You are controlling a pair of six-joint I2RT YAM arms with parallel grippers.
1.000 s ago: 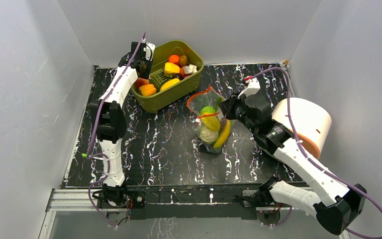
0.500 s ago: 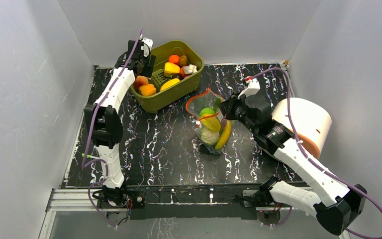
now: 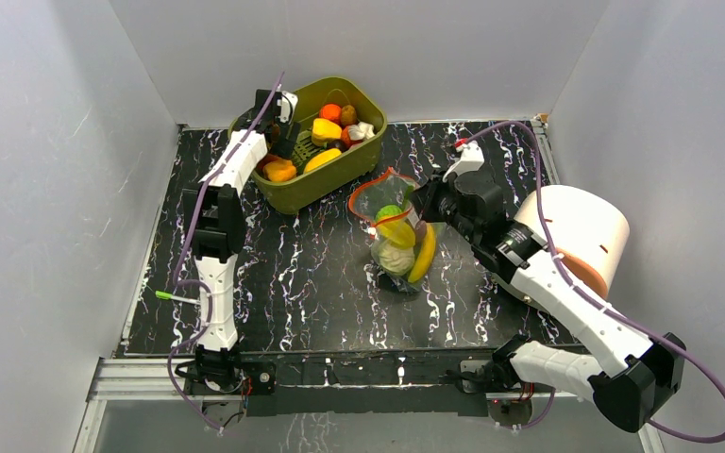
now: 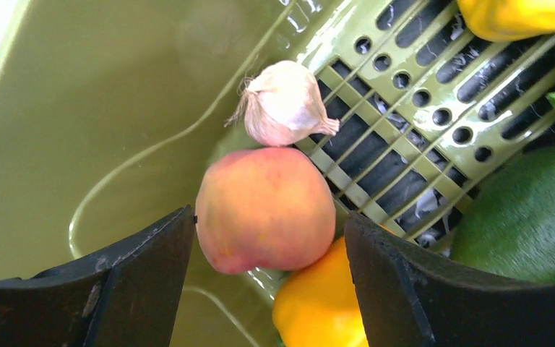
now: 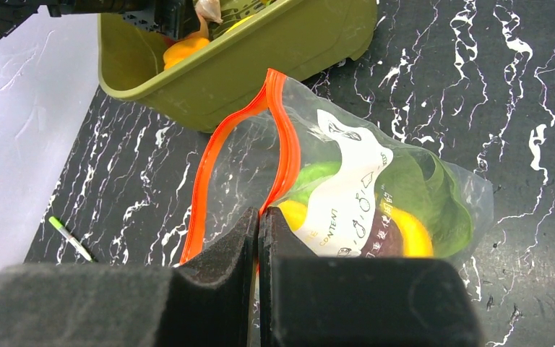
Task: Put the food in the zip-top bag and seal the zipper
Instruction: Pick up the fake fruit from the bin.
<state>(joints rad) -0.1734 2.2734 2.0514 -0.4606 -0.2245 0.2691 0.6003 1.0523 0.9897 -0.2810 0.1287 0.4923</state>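
On the black marbled tabletop (image 3: 293, 274), an olive-green tub (image 3: 328, 185) sits far back on the left and holds yellow, orange and red toy pieces. The left gripper (image 3: 285, 146) is down in the tub's left end. Just right of the tub stands the zip-top bag (image 3: 382, 247), its red-orange zipper (image 3: 370, 189) gaping in a loop. A pale cabbage (image 3: 396, 257) shows through the plastic, and a yellow banana (image 3: 425, 257) lies along its right side. The right gripper (image 3: 422, 209) meets the bag's right edge near the mouth. A white cylinder (image 3: 576, 226) stands far right.
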